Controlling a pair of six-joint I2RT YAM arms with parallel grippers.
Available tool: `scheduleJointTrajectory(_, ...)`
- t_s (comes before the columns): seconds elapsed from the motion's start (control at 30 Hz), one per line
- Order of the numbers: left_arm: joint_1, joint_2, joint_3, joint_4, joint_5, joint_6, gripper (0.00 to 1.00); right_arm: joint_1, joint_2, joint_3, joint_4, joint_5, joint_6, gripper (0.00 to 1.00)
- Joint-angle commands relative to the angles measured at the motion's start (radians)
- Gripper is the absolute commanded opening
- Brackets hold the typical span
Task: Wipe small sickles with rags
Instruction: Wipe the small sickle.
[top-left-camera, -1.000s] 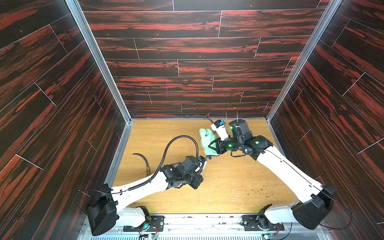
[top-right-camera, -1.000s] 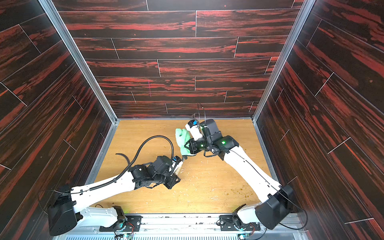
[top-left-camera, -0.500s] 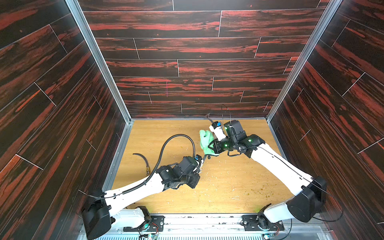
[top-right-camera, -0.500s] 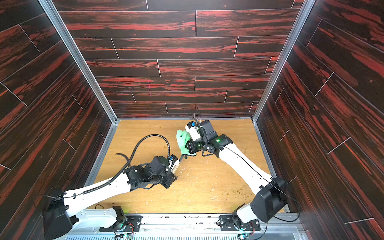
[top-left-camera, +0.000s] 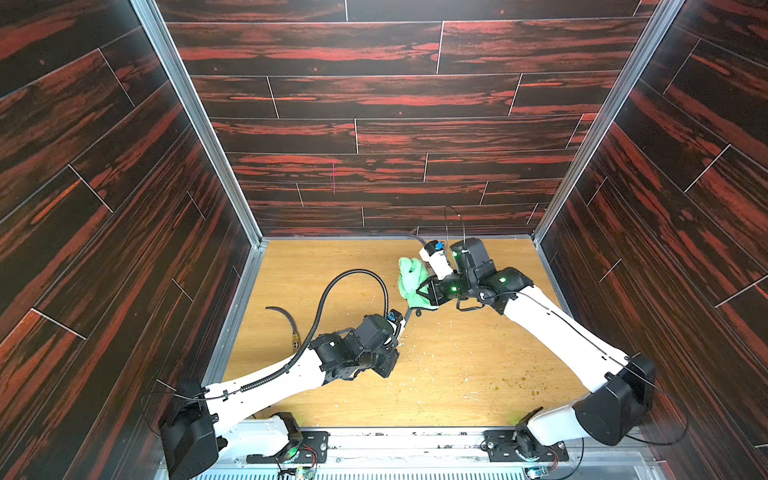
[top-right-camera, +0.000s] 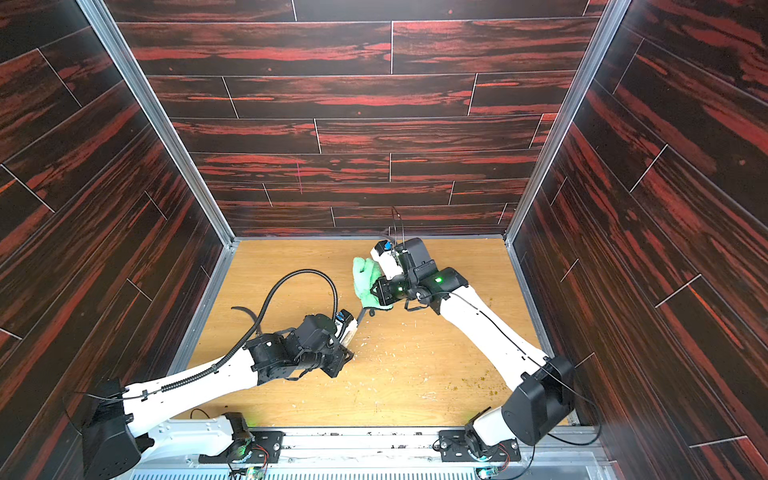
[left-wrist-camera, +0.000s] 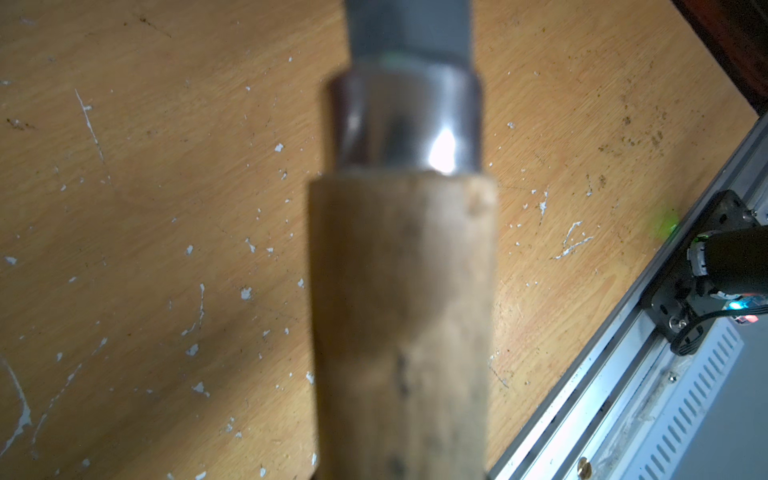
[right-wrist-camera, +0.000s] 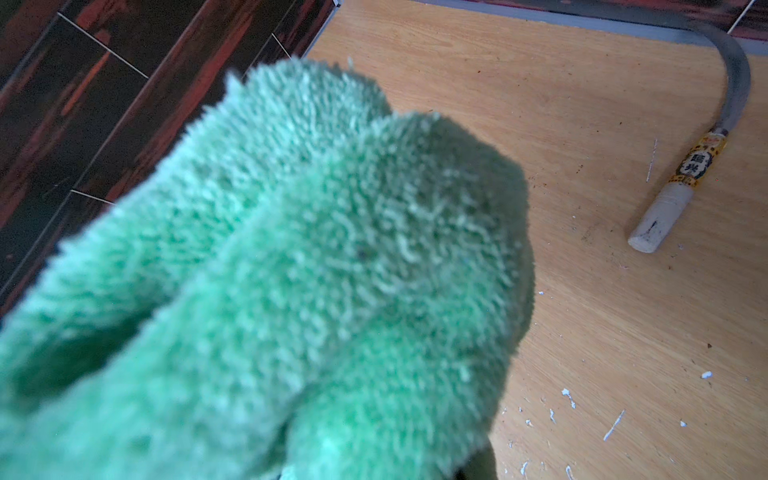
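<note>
Small sickle (left-wrist-camera: 403, 311) hangs over a scuffed, chip-flecked wooden table (top-left-camera: 457, 374). Above the table's far middle, the right gripper (top-left-camera: 429, 291) is clamped on a fluffy green rag (top-left-camera: 411, 276), which fills the right wrist view and hides the fingers. The left gripper (top-left-camera: 395, 334) is closed on the small sickle's pale handle; its dark blade reaches the rag's lower edge. A second sickle (top-left-camera: 291, 322) lies near the left wall (top-left-camera: 124, 249). A third sickle (right-wrist-camera: 681, 166) lies by the back wall (top-left-camera: 395, 124), blade tip lost against that wall; black characters on its yellow label band are unreadable.
</note>
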Motion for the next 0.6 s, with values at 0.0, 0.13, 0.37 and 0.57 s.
scheduleJointTrajectory(0.0,-0.005,-0.019,0.0,0.087,-0.038,0.005,0.0,0.005,-0.063,0.024,-0.062,-0.053,0.01,0.0)
scheduleJointTrajectory(0.13,-0.004,-0.014,0.002,0.105,-0.056,0.002,0.0,0.024,-0.079,-0.013,-0.051,-0.085,0.042,0.0)
scheduleJointTrajectory(0.37,-0.008,-0.002,0.027,0.131,-0.024,0.01,0.0,0.029,-0.037,-0.096,0.027,-0.074,0.068,0.0)
scheduleJointTrajectory(0.57,-0.015,-0.055,0.008,0.128,-0.009,0.01,0.0,-0.026,0.016,-0.08,0.058,-0.085,0.055,0.0)
